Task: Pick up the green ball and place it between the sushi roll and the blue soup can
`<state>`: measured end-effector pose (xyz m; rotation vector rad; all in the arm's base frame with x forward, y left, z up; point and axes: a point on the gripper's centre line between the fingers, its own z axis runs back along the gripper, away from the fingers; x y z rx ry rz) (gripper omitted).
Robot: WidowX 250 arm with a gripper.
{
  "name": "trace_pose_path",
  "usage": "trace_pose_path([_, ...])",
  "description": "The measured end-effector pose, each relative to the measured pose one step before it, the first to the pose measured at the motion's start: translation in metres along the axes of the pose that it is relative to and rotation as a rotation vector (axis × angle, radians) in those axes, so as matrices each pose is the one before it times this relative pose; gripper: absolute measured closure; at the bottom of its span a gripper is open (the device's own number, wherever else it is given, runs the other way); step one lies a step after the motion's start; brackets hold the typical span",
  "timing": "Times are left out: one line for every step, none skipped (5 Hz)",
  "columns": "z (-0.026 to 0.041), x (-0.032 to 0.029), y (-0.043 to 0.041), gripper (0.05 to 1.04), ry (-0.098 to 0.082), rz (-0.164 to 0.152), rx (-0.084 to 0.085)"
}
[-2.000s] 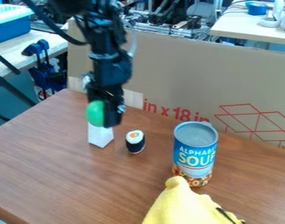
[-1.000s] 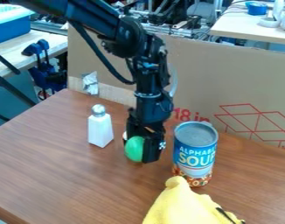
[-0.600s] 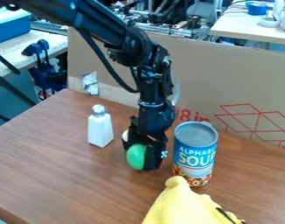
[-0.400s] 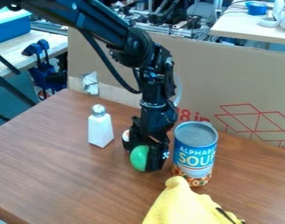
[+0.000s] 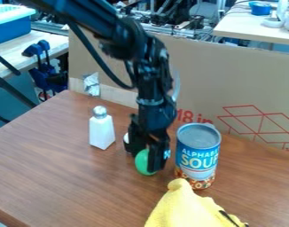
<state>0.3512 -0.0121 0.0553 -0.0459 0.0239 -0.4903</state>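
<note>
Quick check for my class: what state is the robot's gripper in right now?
Gripper: down at the green object; it is open.

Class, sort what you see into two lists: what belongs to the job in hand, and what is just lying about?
In the job:
- black gripper
- green rounded object, at the gripper

Lying about:
- white shaker, upright
- sushi roll, partly hidden behind the gripper
- soup can, upright
- yellow soft item
</note>
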Motion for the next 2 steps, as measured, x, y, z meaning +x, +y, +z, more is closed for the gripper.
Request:
trace_pose_path([0.03698,-0.01808,-0.01258,0.078,-0.0224,-0.0208,-0.0026])
trace_pose_path([0.02138,-0.04036,-0.02289,0.078,0.0741,-0.0068,0.0545])
